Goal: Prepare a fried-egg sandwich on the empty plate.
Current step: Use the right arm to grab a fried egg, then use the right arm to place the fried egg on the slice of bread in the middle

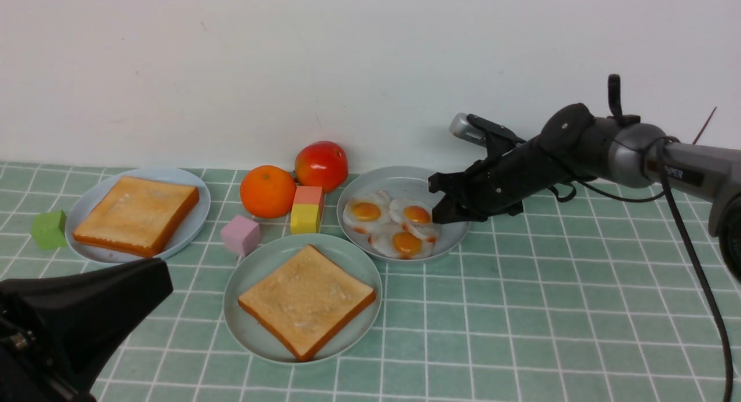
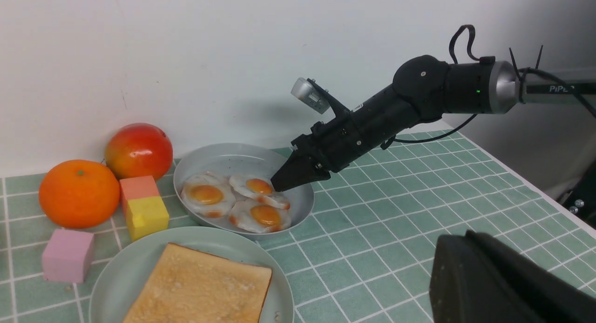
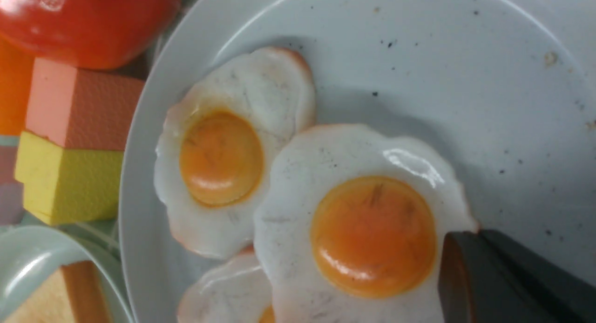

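The mint-green plate (image 1: 255, 269) sits front centre and holds one toast slice (image 1: 305, 300); no stacked sandwich is in view. The plate also shows in the left wrist view (image 2: 121, 272). A grey speckled plate (image 1: 405, 179) behind it holds three fried eggs. My right gripper (image 1: 438, 208) reaches in over that plate's right side and is shut on the rim of the nearest egg (image 3: 368, 230), which lies flat. That egg also shows in the front view (image 1: 415, 214). My left gripper (image 1: 165, 274) hovers shut and empty at the front left.
A light-blue plate (image 1: 87, 202) at the left holds a second toast slice (image 1: 136, 214). An orange (image 1: 268, 190), a red fruit (image 1: 321, 164), a stacked pink and yellow block (image 1: 307, 209), a pink cube (image 1: 240, 234) and a green cube (image 1: 49, 229) stand around the plates. A white wall is close behind.
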